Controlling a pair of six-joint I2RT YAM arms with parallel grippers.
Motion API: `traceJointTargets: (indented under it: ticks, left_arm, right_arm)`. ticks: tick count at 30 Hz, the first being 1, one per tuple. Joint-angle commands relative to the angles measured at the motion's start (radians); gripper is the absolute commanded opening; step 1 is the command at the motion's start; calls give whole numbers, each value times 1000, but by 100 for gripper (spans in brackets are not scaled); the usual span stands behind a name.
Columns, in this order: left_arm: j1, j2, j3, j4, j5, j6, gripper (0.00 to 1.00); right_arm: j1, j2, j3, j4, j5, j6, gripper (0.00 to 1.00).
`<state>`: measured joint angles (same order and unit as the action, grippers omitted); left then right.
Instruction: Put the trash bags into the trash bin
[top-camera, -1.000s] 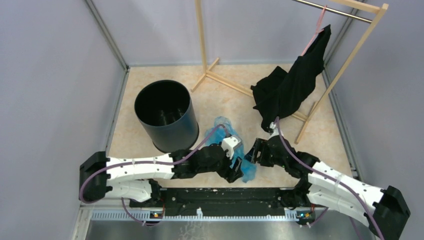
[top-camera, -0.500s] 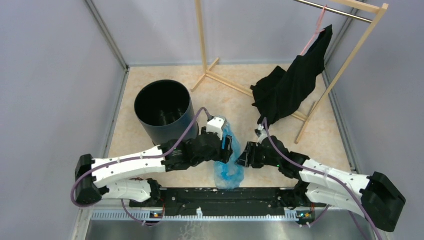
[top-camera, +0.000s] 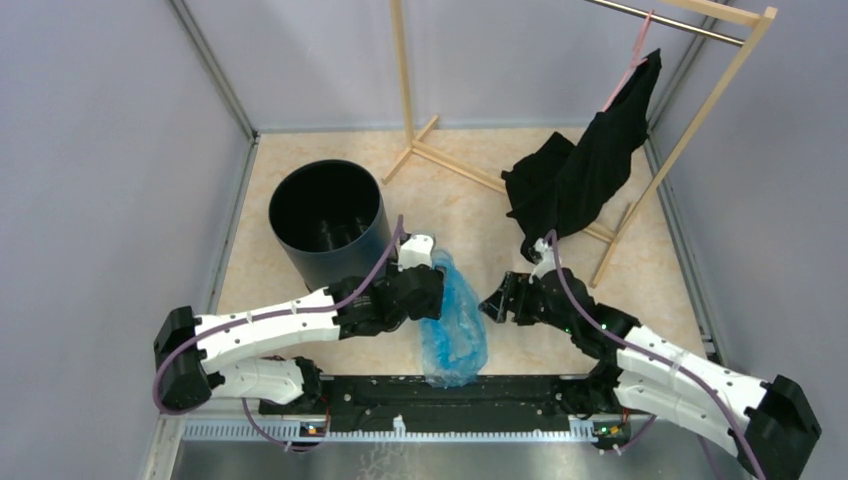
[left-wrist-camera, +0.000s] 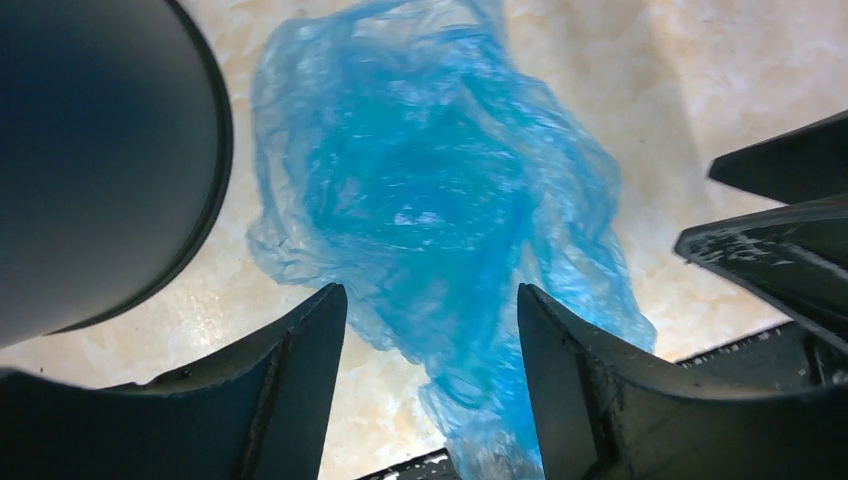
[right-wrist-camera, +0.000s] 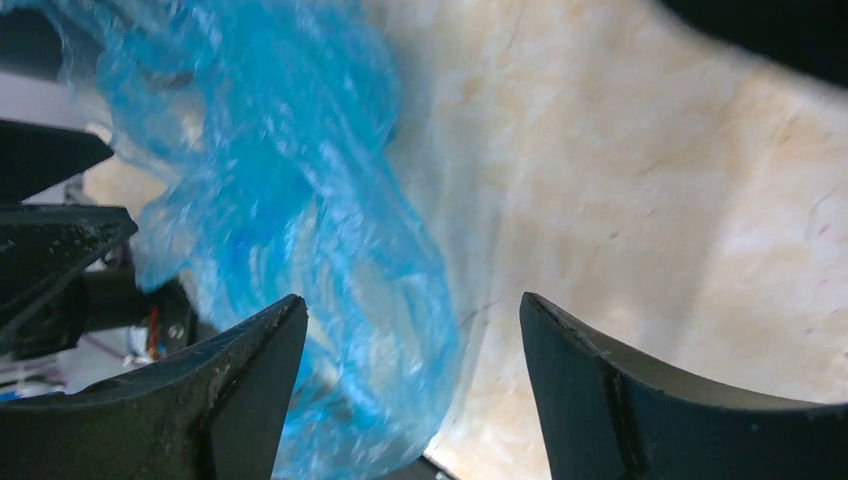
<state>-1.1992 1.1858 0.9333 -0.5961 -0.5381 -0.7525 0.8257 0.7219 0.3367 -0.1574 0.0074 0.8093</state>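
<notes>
1. Your crinkly, translucent light-blue trash bags (top-camera: 455, 325) lie crumpled on the beige marbled surface (top-camera: 470, 200). None of the film is in the bin.
2. The glossy black cylindrical trash bin (top-camera: 340, 268) stands upright at the back left, mouth open to the top camera.
3. The blue film sits just to the right of the bin's base. It runs from there towards the near edge, its lower end against the black base rail (top-camera: 440, 390) between the arms.
4. Your left claw (top-camera: 428, 292) hovers over the upper left edge of the film, right next to the bin wall.
5. In the left wrist view, that claw's fingers (left-wrist-camera: 300, 350) stand well apart. The blue film shows on the surface below the gap, and nothing is pinched between them.
6. That view also puts the bin's curved wall just beside the film's edge. You cannot tell whether the two touch.
7. Your right claw (top-camera: 495, 305) faces the film from the other side, near its upper right edge.
8. In the right wrist view, its fingers (right-wrist-camera: 250, 370) are also spread wide. The film spills past the left finger with bare surface by the right one, and nothing is gripped.
9. Behind your right arm, a black cloth garment (top-camera: 580, 180) hangs from a light wooden rack (top-camera: 405, 80), well apart from the film.
</notes>
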Motion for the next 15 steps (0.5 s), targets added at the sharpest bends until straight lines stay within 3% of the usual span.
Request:
traceJointTargets:
  ticks: [1, 5, 8, 10, 13, 15]
  left_arm:
    - [54, 8, -53, 49, 22, -46, 68]
    - [58, -54, -110, 102, 59, -45, 68]
    - [59, -107, -144, 92, 76, -48, 74]
    - [59, -139, -158, 66, 83, -51, 78]
    - [61, -191, -179, 38, 101, -66, 84]
    - [70, -218, -204, 64, 140, -78, 86]
  right_arm:
    - [-57, 101, 95, 105, -39, -184, 81]
    - [-58, 289, 127, 289, -181, -268, 84]
    - [-59, 416, 154, 384, -256, -285, 81]
    - [-57, 473, 159, 453, -290, -273, 70]
    - [-59, 507, 152, 492, -307, -248, 41]
    - [-56, 502, 146, 497, -316, -235, 27]
